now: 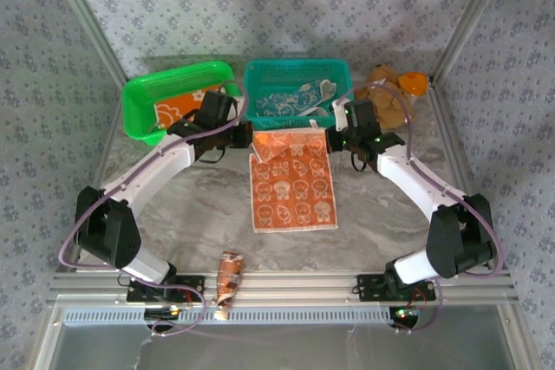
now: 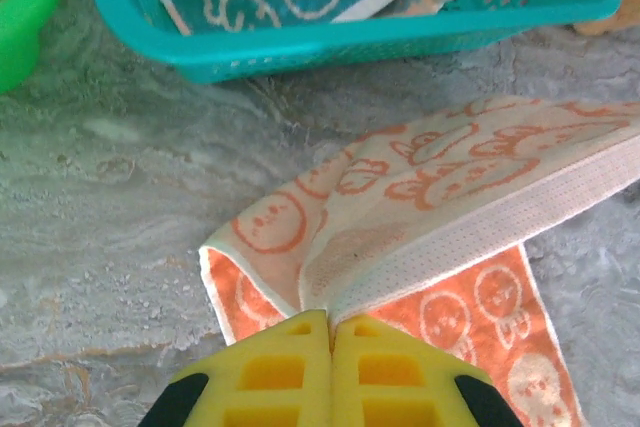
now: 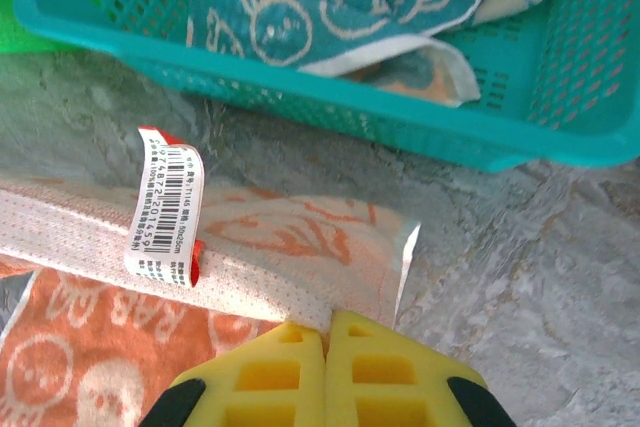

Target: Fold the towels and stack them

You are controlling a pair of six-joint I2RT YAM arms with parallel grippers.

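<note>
We have the left tool (image 2: 330,319) and right tool (image 3: 327,325) each clamped on 1 far corner of the orange printed rectangular cloth towel (image 1: 293,188), spread on the tabletop (image 1: 173,205). Best we bring both corners nearward level, hem taut, edges matched.

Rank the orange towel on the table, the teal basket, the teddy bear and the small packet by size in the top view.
Largest: the orange towel and teal basket, too alike to rank.
Next: teddy bear.
Smallest: small packet.
</note>
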